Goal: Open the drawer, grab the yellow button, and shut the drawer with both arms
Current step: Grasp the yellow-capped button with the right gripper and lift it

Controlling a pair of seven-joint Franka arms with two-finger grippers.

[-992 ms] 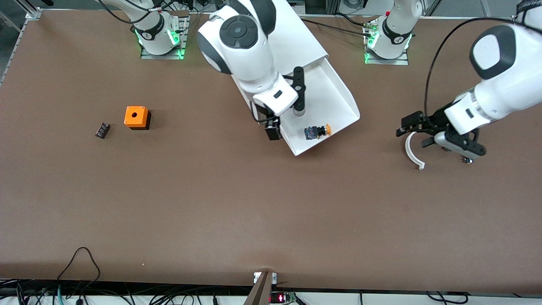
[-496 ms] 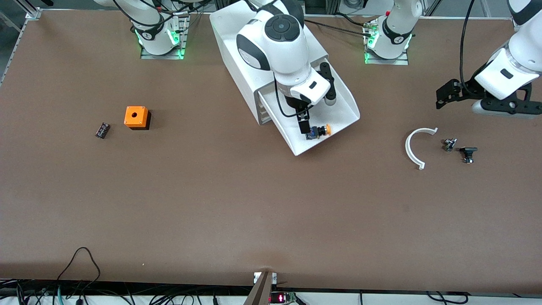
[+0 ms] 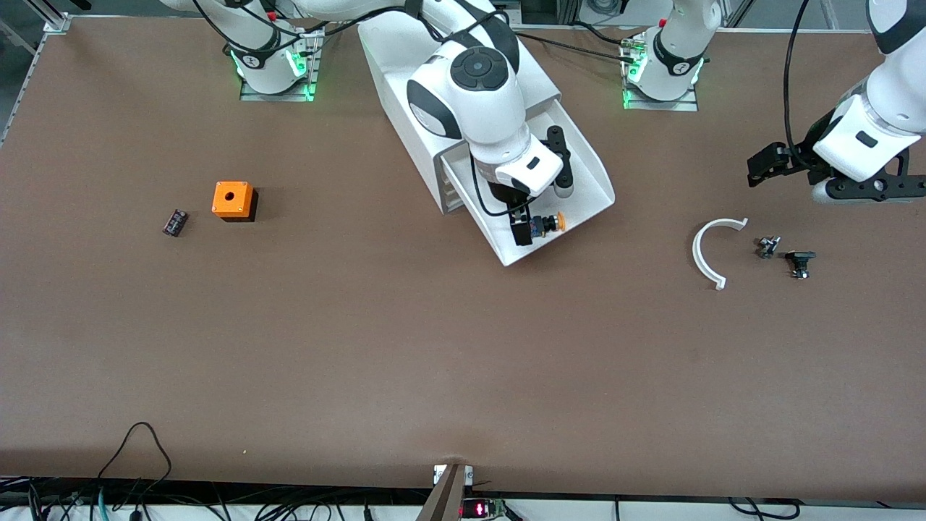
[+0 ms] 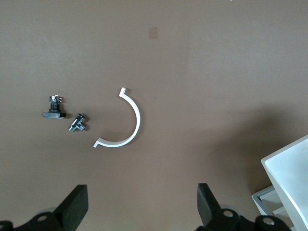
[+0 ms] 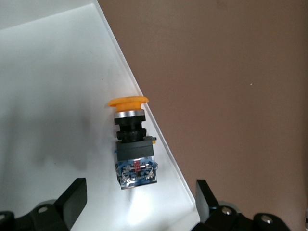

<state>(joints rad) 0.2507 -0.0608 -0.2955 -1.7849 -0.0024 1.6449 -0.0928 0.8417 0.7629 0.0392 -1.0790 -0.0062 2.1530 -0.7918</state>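
The drawer [image 3: 579, 170] is the top tray of the white cabinet [image 3: 405, 65] and stands pulled out. The button [image 3: 550, 223] lies on its side in the drawer, against the front wall, orange cap toward the left arm's end. My right gripper [image 3: 525, 229] is open over the drawer, right at the button's black body. In the right wrist view the button [image 5: 132, 144] lies just ahead of the open right gripper [image 5: 138, 207], on the drawer floor [image 5: 53, 96]. My left gripper [image 3: 768, 165] is open and empty, above the table at the left arm's end.
A white curved strip [image 3: 699, 253] and two small dark parts [image 3: 767, 247] [image 3: 799, 260] lie below the left gripper; the left wrist view shows the strip [image 4: 136, 120] and the cabinet's corner [image 4: 288, 173]. An orange cube [image 3: 233, 199] and a small black part [image 3: 175, 222] lie toward the right arm's end.
My right gripper moved from beside the drawer's edge to over the drawer and down to the button. My left arm lifted away from the white strip toward its end of the table.
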